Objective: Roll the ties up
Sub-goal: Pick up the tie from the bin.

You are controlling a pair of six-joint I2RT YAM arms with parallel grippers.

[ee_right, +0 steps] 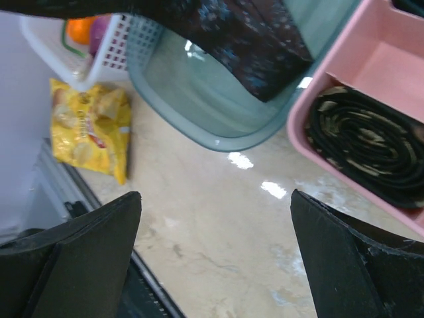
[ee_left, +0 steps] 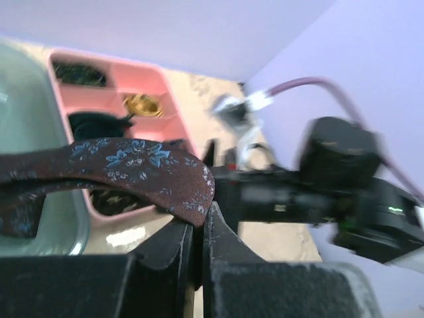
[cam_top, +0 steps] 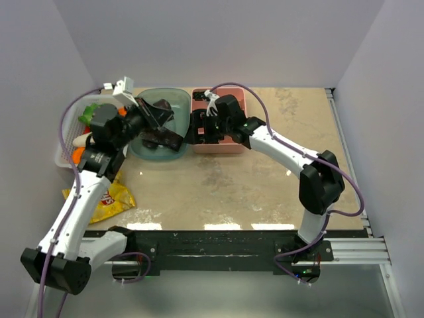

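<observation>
Beige marbled tabletop [cam_top: 218,192] spreads before you, with a yellow chip bag [cam_top: 109,199] at its near left and pale lilac walls [cam_top: 218,40] around it. Your left arm reaches forward over the teal tub [cam_top: 173,93]. Your left gripper [ee_left: 199,245] is pinched tight on the maroon floral tie [ee_left: 132,162], which stretches above the tub. Your right gripper [ee_right: 215,218], spread wide and empty, hovers beside the pink tray [cam_top: 235,147], which holds a rolled black tie [ee_right: 371,142].

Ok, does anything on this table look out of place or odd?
A stray yellow chip bag lies on the table near the white basket. The brown tie, pinched in the left gripper, hangs unrolled over the teal bin.
</observation>
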